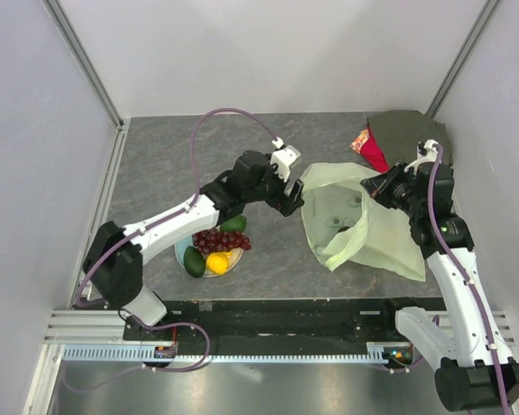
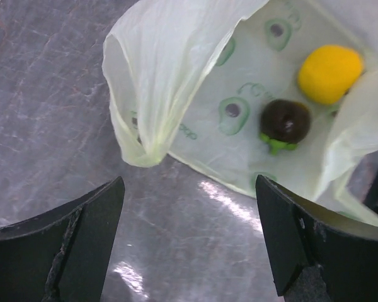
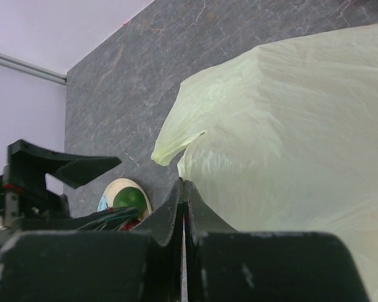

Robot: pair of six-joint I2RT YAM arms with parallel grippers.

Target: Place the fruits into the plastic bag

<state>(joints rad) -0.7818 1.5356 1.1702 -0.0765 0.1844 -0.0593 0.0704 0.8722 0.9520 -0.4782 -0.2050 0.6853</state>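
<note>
On the left of the grey bench [image 1: 156,156], near the arm bases, a pale plate [image 1: 182,251] holds four of the fruits. The dark red grapes [image 1: 225,239] lie in its middle. One green avocado [image 1: 195,261] sits at the near left edge, and a second avocado [image 1: 233,224] is at the far right edge. The yellow lemon [image 1: 217,263] rests on the near side, touching the grapes. To the right of the plate, the left pincer [image 1: 292,204] hangs above the bench just beside the left edge of the plastic bag [image 1: 376,233]. Its two black fingers [image 2: 82,239] are spread wide with nothing between them. The pale green bag lies right of centre on the bench, its mouth lifted open toward the left. The left wrist view looks into it: a dark brown round fruit [image 2: 285,119] with a small green stem cap rests on the printed inner film. A yellow fruit [image 2: 329,73] sits just beyond it, the two close but apart. At the far right rim of the bag, the right pincer [image 3: 183,185] has its fingers pressed together, pinching the thin film and holding that edge up. Behind it, in the far right corner, lies a dark green and red cloth [image 1: 411,130].
</note>
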